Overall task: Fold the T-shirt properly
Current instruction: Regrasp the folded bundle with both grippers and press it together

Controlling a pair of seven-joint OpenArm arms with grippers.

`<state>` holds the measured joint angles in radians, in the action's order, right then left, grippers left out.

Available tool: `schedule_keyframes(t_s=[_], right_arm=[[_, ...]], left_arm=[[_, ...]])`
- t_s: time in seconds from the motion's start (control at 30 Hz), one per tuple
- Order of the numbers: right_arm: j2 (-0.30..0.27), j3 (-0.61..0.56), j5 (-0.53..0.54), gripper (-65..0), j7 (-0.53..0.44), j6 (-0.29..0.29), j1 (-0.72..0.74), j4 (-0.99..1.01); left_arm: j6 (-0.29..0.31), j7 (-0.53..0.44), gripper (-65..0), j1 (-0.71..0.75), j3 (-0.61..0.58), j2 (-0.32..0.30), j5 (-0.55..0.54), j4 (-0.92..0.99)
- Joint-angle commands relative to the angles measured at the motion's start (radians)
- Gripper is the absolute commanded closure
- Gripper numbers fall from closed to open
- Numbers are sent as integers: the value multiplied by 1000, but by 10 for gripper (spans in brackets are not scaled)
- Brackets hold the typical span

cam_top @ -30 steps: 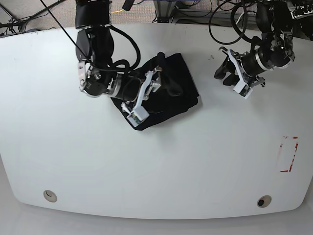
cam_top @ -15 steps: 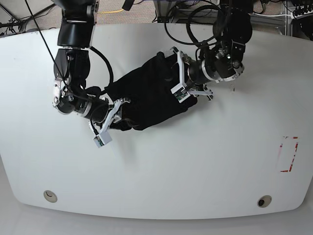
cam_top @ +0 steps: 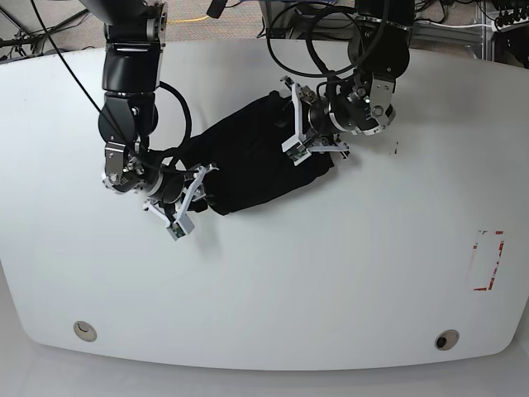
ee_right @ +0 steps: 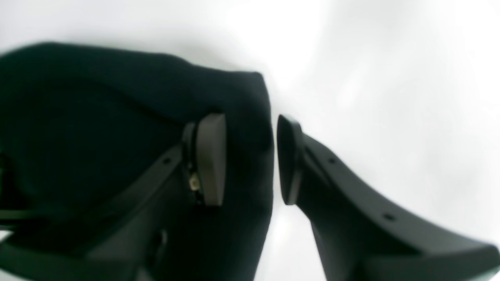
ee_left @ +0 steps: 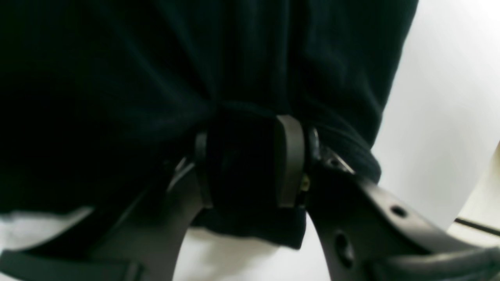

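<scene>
1. Two arms meet at the T-shirt (cam_top: pixel 252 161), which lies bunched in a dark slanted mass on the white table (cam_top: pixel 331 281), toward the far middle of it.
2. Check the left gripper (ee_left: pixel 244 164) in its wrist view: you see its jaws clamped on a thick fold of black cloth, the pad (ee_left: pixel 290 160) pressed against the fabric.
3. Check the right gripper (ee_right: pixel 250 160) in its wrist view: you see one pad (ee_right: pixel 211 158) set on the cloth, the other just off the edge (a thin pale gap shows there). You cannot tell whether this claw grips.
4. In the base view, you find the grippers at opposite ends of the garment.
</scene>
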<state>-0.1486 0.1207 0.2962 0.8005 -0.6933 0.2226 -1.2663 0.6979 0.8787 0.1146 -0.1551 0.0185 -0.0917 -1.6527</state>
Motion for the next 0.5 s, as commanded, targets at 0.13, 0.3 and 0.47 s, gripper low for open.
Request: schedule_keyframes(t_s=[0.13,0.3,0.47], right_arm=[[-13,4,-88,-211,-181,-5,21,89],[-19,9,-85,-209,-157,-5,-1,46],[-22,3,-82,-209,-109,-5,-94,-115]], left_arm=[[0,-6,-197,-36,2,-65,14,-7],[0,-5,-197,-122,2,-107,13,50],[0,-5,-199,-180,2,-133,13,92]])
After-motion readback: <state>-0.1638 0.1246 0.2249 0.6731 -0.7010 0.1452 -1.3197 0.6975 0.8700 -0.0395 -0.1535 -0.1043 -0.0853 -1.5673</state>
